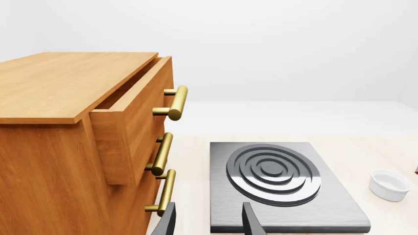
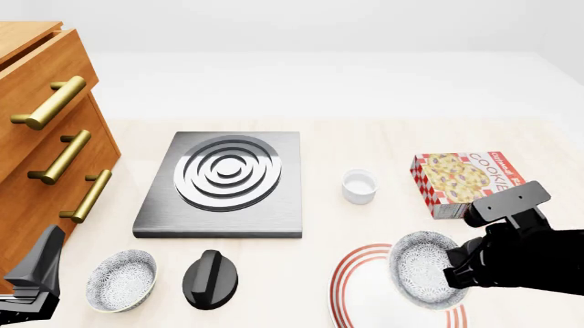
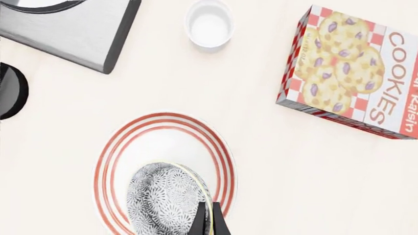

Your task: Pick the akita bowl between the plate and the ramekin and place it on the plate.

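Observation:
My right gripper is shut on the rim of the akita bowl, holding it tilted just above the plate. The right wrist view shows the mottled bowl over the red-ringed plate, its rim pinched between the dark fingertips. The white ramekin stands on the table beyond the plate and also shows as the ramekin in the left wrist view. My left gripper hangs at the near left, its fingers open and empty.
A second speckled bowl sits at the near left beside a black knob-shaped object. A grey burner plate lies mid-table. A cookie box lies right of the ramekin. A wooden drawer cabinet fills the left, its top drawer ajar.

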Motion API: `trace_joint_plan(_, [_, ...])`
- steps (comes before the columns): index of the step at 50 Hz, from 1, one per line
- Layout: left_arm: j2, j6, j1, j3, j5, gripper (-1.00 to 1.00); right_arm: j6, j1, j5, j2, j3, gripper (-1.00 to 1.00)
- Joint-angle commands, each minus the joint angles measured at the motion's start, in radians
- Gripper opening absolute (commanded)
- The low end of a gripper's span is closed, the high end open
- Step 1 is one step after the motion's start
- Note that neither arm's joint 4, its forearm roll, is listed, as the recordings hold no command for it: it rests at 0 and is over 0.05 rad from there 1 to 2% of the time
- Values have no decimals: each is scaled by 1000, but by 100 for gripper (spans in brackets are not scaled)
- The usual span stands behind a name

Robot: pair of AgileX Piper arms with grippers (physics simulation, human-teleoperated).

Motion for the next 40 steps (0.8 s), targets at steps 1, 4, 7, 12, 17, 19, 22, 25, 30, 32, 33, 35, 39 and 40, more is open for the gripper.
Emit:
trace_joint_plan(1, [0,0,0,0,0,100,32,100,-90,81,56,-100])
trace_joint_plan(4, [0,0,0,0,0,100,22,86,-118,106,65,-100])
trace_joint_plan(7, [0,0,0,0,0,100,22,90,-135,125,71,-100])
trace_joint_plan(12, [0,0,0,0,0,100,8,93,-164,152,87,-100])
trace_joint_plan(17, [0,0,0,0,0,100,18,101,-190,183,90,-100])
trace_joint_plan(19, [0,0,0,0,0,100,13,97,-201,191,95,-100])
trace_joint_plan(22, [0,0,0,0,0,100,14,112,-222,219,103,-100])
trace_joint_plan(25, [0,0,0,0,0,100,4,97,-241,236,107,-100])
trace_joint_plan(30, [0,0,0,0,0,100,9,105,-259,264,103,-100])
trace_joint_plan(32, [0,0,0,0,0,100,-3,112,-276,280,113,-100])
trace_joint_plan(33, [0,0,0,0,0,100,11,117,-273,281,106,-100])
trace_joint_plan(35, [0,0,0,0,0,100,-4,108,-280,283,113,-100])
trace_joint_plan(39, [0,0,0,0,0,100,-7,111,-286,293,111,-100])
trace_joint_plan(40, [0,0,0,0,0,100,-3,117,-286,298,107,-100])
